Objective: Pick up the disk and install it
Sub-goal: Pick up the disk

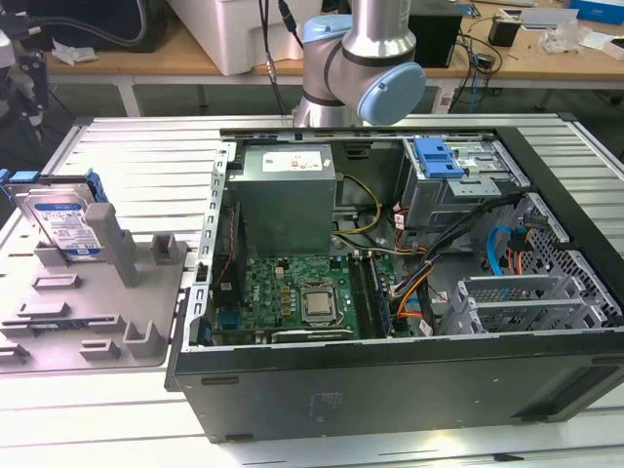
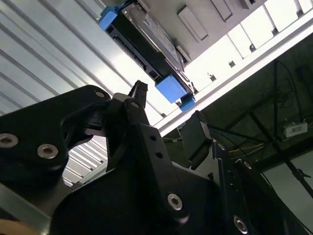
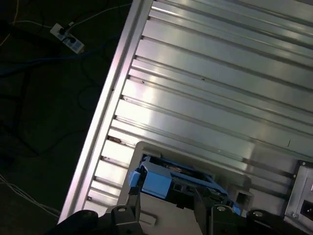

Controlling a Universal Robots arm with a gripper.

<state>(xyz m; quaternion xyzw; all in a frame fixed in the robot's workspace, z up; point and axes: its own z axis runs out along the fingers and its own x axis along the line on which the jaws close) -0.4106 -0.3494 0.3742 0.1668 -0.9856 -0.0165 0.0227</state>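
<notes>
The disk, a silver drive with a white-and-blue label in a blue carrier bracket, stands on edge in a grey holder at the exterior view's left. In both wrist views I look along my fingers at its narrow edge, the disk showing its blue bracket ends. My gripper is open with nothing between its black fingers. It is some way off the disk and not lined up with it, not touching it.
An open computer case lies at the exterior view's right, with a grey drive cage with a blue latch, a power-supply box and a motherboard. The ribbed aluminium table ends at an edge beside the holder.
</notes>
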